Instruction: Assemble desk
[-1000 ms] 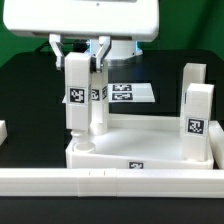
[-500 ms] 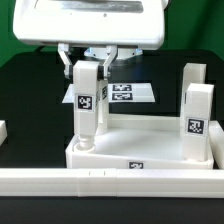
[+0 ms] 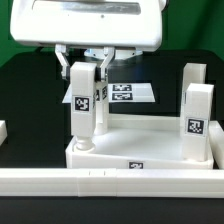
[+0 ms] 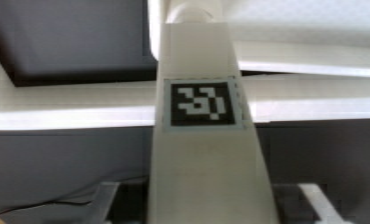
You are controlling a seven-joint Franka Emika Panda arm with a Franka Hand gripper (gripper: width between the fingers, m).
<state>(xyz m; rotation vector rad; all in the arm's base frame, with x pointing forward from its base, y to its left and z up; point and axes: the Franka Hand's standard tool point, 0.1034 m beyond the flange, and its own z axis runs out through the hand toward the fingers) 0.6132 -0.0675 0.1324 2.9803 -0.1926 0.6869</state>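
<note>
The gripper is clamped on the top of 1 tagged desk leg, held upright with its foot at the tabletop's near corner socket on the exterior view's left. 3 more legs stand upright on the tabletop.

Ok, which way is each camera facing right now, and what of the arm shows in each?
Exterior view: off the arm, low at the table edge, facing the tabletop and the leg held upright over a corner socket; the tool and the arm's white housing fill the top.
Wrist view: on the wrist, looking down along the held leg toward the tabletop; both pale metal fingers with dark pads show at the bottom.
Shared: the tagged leg and the tabletop.
</note>
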